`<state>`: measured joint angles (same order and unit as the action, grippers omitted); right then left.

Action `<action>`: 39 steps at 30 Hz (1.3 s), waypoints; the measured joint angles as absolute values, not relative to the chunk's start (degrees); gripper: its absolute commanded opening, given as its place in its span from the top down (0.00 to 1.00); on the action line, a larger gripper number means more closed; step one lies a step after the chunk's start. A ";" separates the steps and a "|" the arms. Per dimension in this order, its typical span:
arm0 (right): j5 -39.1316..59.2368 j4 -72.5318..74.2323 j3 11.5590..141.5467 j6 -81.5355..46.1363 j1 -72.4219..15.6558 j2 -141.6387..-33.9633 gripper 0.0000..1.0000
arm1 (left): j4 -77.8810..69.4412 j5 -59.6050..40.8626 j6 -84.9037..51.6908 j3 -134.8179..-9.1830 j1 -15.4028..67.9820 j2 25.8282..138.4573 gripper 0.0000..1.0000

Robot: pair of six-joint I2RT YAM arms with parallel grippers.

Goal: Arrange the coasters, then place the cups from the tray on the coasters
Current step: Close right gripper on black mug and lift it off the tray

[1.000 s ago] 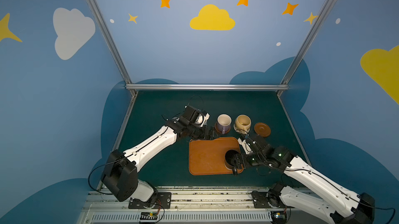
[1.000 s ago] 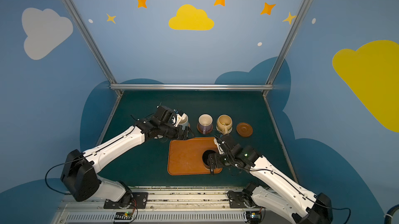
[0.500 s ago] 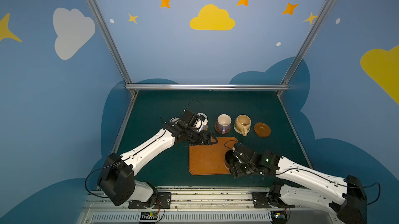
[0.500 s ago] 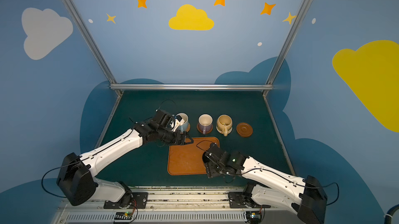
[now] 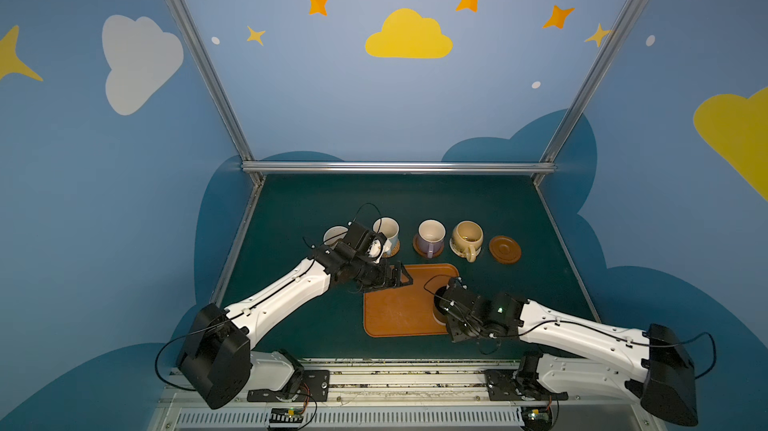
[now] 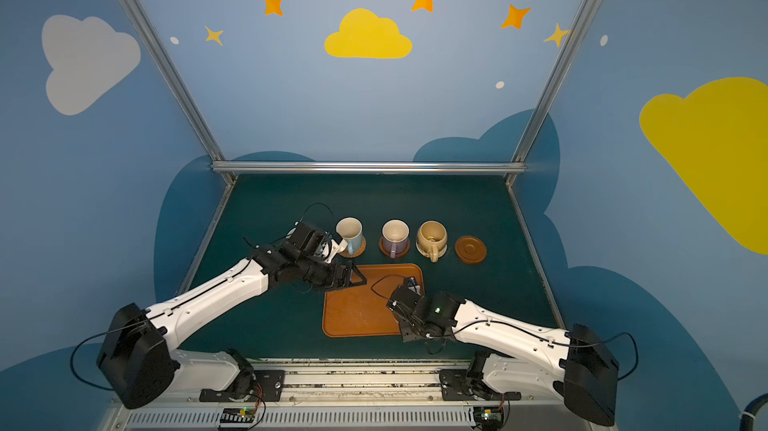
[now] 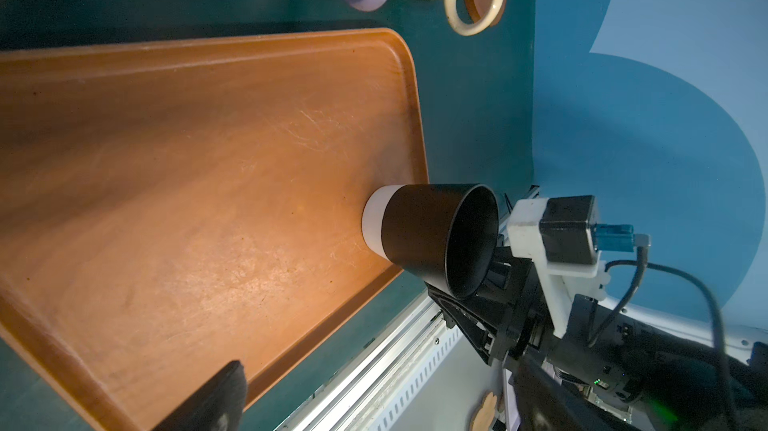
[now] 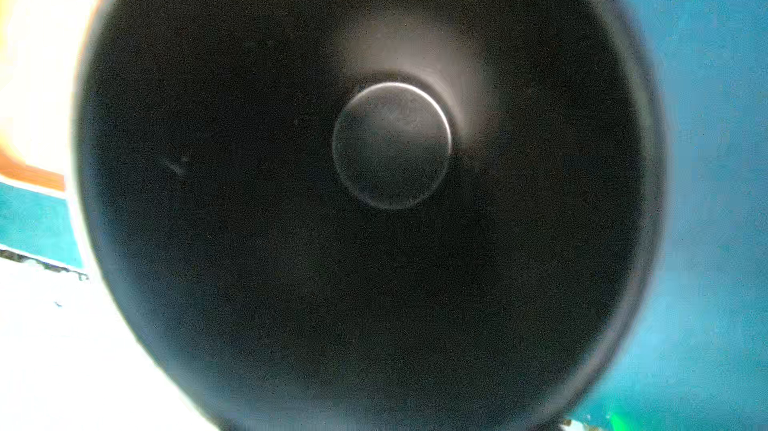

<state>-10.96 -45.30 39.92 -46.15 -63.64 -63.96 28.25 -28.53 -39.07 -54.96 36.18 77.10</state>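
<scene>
key relation: black cup point(image 5: 437, 309) stands upright on the tray point(image 5: 395, 312), at the tray's 4 o'clock edge in both top views, mouth up, long axis vertical

right jaws are right at the cup, with the arm coming in from the cup's 4 o'clock. right wrist view looks straight down into the cup point(image 8: 390, 146) to its floor. handle not visible in any view

right jaws: about half open and closing; cannot tell whether they touch, as the cup point(image 7: 432, 229) hides them in left wrist view and the wrist hides them in the top views

left jaws are apart and empty, over the tray's 11 o'clock corner, well apart from the cup. right arm is nearer

target: empty coaster point(image 5: 504, 248) on the counter point(image 5: 528, 291), about 1 o'clock from the cup, just beside the yellow cup point(image 5: 467, 237)

judgement: lift along the axis to clear the tray rim, then carry toward 1 o'clock
</scene>
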 measured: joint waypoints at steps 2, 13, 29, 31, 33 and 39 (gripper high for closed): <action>-11.20 -44.91 39.90 -46.13 -63.99 -64.38 0.64 | 27.66 -28.40 -40.01 -53.98 36.32 76.69 0.01; -12.43 -44.34 40.01 -46.13 -64.73 -66.59 0.84 | 24.84 -27.18 -42.98 -52.27 38.48 76.40 0.01; -13.85 -44.47 41.25 -43.20 -64.79 -67.64 1.00 | 21.56 -24.34 -45.30 -54.57 39.29 76.23 0.01; -14.11 -44.84 41.25 -41.56 -64.69 -66.54 1.00 | 20.34 -23.70 -45.52 -54.65 39.31 75.72 0.01; -14.98 -44.77 41.25 -40.05 -64.58 -64.95 1.00 | 18.13 -23.31 -46.09 -54.65 39.44 75.64 0.01; -19.51 -42.98 41.25 -36.27 -63.59 -60.53 1.00 | 12.80 -23.31 -47.99 -55.09 39.68 76.47 0.01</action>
<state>-19.51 -42.98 41.25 -36.27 -63.59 -60.53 12.80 -23.31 -47.99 -55.09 39.68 76.47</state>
